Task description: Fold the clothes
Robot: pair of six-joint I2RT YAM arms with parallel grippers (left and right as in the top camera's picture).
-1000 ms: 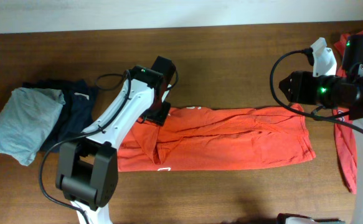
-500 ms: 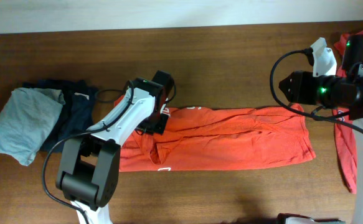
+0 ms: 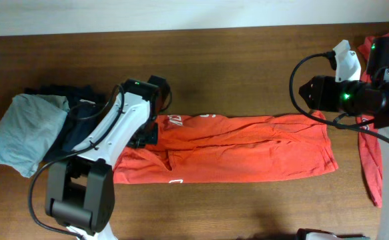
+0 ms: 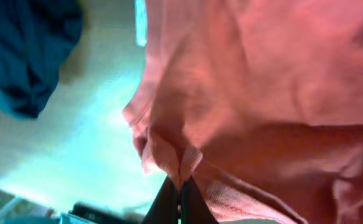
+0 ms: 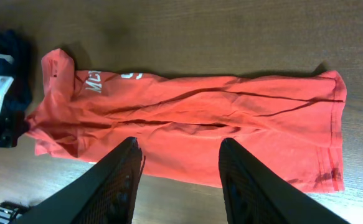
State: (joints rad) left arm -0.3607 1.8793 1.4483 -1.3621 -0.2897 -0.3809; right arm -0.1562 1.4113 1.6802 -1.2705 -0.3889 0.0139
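An orange-red T-shirt [image 3: 247, 147] lies as a long band across the table, with white lettering near its left end [image 5: 100, 82]. My left gripper [image 3: 147, 133] is shut on a pinch of the shirt's left edge [image 4: 180, 196], and the cloth [image 4: 262, 93] bunches up from its closed tips. Raised over the shirt's right end, my right gripper [image 3: 306, 93] is open. In its wrist view the shirt [image 5: 200, 118] lies well below the spread fingers [image 5: 181, 142], which hold nothing.
A light-grey folded garment [image 3: 24, 130] lies on a dark navy one [image 3: 81, 117] at the left, close to my left gripper. More red cloth [image 3: 369, 157] hangs at the right edge under the right arm. Bare wood runs behind and in front of the shirt.
My left gripper shut on the shirt's left edge and pulled it left toward the navy garment, drawing the cloth out. The right arm has not moved.
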